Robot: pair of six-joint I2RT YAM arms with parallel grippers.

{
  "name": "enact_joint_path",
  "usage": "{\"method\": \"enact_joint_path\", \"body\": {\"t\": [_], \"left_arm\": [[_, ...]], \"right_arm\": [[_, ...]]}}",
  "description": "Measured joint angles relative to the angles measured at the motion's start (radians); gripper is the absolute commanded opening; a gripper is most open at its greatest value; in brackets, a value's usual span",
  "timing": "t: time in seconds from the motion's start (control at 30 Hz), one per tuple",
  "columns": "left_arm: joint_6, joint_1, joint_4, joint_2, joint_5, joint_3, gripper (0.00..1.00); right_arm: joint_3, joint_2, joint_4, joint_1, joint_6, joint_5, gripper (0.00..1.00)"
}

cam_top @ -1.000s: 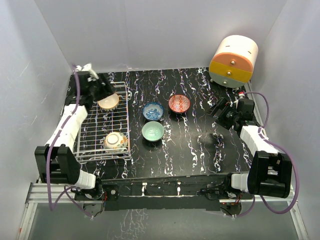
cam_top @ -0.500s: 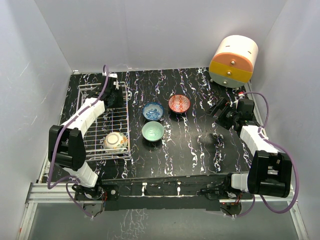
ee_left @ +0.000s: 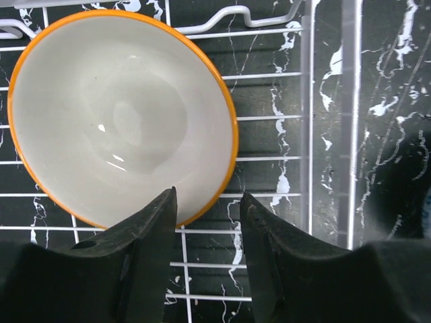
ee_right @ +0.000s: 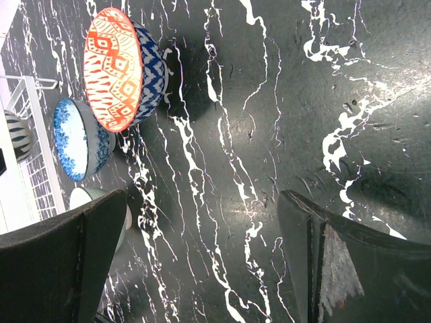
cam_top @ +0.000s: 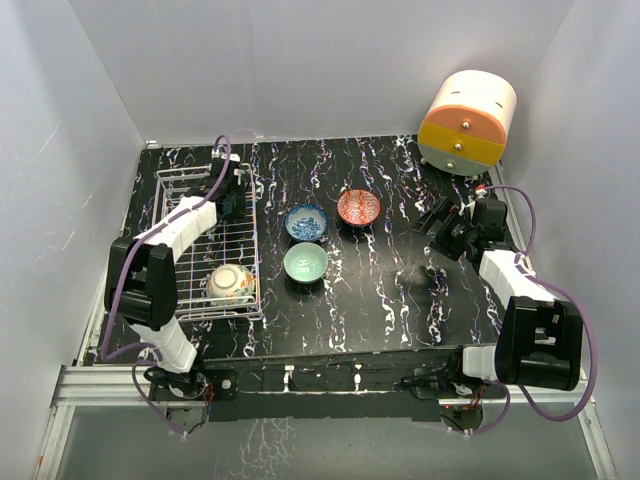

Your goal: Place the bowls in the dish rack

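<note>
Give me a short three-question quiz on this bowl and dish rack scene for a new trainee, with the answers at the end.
1. True or false: the right gripper is open and holds nothing.
2. How many bowls sit on the table outside the dish rack?
3. Which bowl lies just ahead of the left gripper? A. yellow with leaves B. the cream bowl C. none

Key: 1. True. 2. Three: the blue-patterned bowl, the red-patterned bowl, the mint-green bowl. 3. B.
</note>
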Motion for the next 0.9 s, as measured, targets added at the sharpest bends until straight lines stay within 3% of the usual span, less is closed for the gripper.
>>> {"method": "enact_joint_path", "body": {"t": [0.4,0.43,0.6,0.9], "left_arm": [[0.026,0.0,0.069,0.039,-0.09,-0.025,0.42],[0.029,-0.001,0.082,0.039,-0.099,-0.03,0.39],[0.045,-0.011,0.137,0.04,-0.132,-0.064,0.02],[0.058,-0.029,0.161,0.042,-0.19,-0.068,0.0]], "right_arm": [[-0.018,0.011,0.022,0.0,0.0,-0.004,0.98],[-0.018,0.011,0.022,0.0,0.0,-0.004,0.99],[-0.018,0.011,0.023,0.0,0.0,-0.004,0.98],[-0.018,0.011,0.023,0.0,0.0,-0.004,0.98]]}}
